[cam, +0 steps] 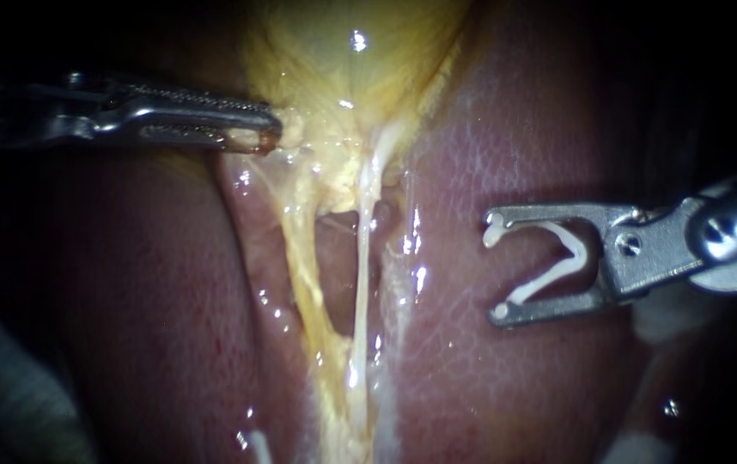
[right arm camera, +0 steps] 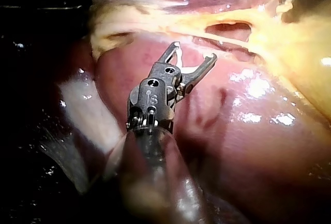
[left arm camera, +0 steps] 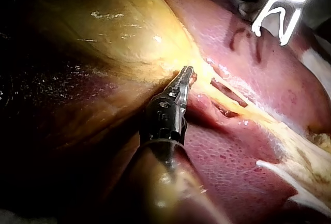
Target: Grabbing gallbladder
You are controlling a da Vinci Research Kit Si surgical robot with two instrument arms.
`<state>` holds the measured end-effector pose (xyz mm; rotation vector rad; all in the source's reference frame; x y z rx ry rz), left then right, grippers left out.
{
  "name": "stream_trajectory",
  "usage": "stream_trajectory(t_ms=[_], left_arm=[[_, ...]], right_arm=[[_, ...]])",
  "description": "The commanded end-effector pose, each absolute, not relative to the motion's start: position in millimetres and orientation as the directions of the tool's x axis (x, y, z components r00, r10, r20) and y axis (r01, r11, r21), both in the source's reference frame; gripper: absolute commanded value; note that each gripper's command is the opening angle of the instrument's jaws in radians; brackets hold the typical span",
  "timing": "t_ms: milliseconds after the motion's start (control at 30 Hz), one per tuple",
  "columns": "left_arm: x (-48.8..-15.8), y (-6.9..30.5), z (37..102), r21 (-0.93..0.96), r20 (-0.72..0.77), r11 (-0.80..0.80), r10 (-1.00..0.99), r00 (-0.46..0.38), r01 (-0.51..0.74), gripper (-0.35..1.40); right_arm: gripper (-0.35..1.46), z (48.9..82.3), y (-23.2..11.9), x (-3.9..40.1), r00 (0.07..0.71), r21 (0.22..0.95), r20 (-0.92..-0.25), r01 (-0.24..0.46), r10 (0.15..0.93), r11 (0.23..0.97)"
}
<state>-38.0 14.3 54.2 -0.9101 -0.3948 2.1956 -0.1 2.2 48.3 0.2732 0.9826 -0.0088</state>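
1. Purchase matters most: the left instrument (cam: 270,129) has its pincer narrow, with the tips nipping the yellow fringe where the gallbladder (cam: 360,69) tapers. The bite looks shallow, so a deeper hold before any pull would be safer.
2. The gallbladder lies top centre against the liver (cam: 489,361). Traction should run gently away from the liver to avoid tearing.
3. Two pale tubes (cam: 362,258) run down from the neck with a window between them. Even tension would show them apart.
4. The right instrument (cam: 496,273), well apart over the liver, carries a white clip (cam: 571,253) in its wide pincer and is best held clear.
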Motion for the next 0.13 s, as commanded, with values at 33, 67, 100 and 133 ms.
stream_trajectory(t_ms=[33,67,100,133], left_arm=[[-38.1,14.3,54.2,-0.512,-0.491,-0.697,0.717,-0.495,-0.502,-0.35],[-38.1,14.3,54.2,-0.512,-0.491,-0.697,0.717,-0.495,-0.502,-0.35],[-38.1,14.4,54.2,-0.512,-0.491,-0.696,0.718,-0.494,-0.503,-0.35],[-38.2,14.4,54.3,-0.512,-0.49,-0.696,0.718,-0.494,-0.503,-0.35]], right_arm=[[0.49,48.3,2.3,-0.1,0.558,0.224,-0.822,0.13,0.116,0.966],[0.49,48.3,2.3,-0.1,0.558,0.224,-0.822,0.13,0.116,0.966],[0.49,48.3,2.3,-0.1,0.558,0.224,-0.822,0.13,0.116,0.966],[0.49,48.3,2.3,-0.1,0.558,0.224,-0.822,0.13,0.116,0.966]])
